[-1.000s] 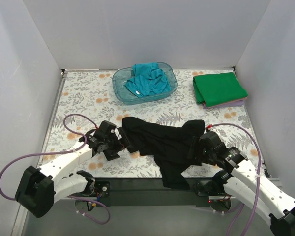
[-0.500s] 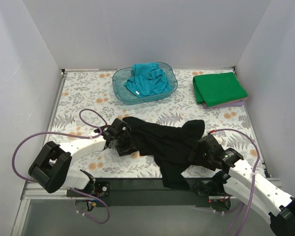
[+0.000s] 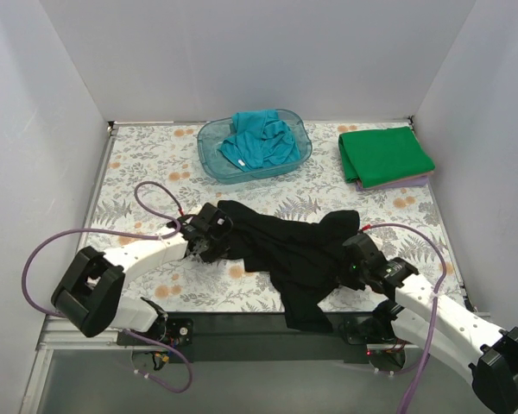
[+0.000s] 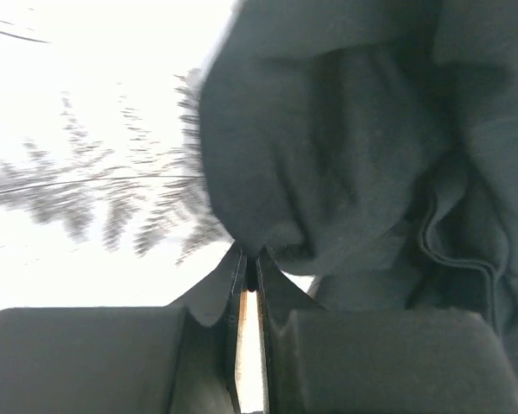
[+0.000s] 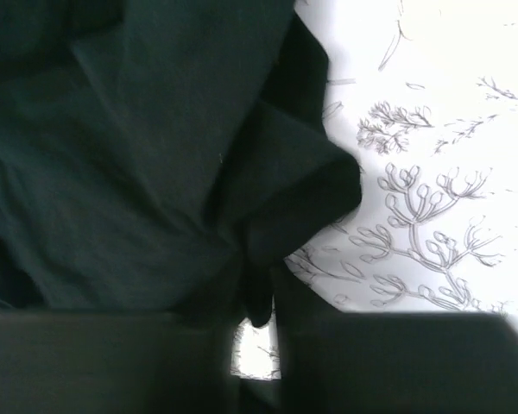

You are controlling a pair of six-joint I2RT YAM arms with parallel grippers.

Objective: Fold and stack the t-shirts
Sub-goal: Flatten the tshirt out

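Left jaw pinches, and right jaw is closing on, opposite edges of black t-shirt (image 3: 285,246).

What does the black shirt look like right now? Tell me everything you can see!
The black t-shirt is soft, plain dark cloth. It is crumpled and not folded, with lots of wrinkles. It lies stretched across the near part of the flowery table, and one part droops over the near edge. The left gripper pinches its left end, and the right gripper is closing on its right side.
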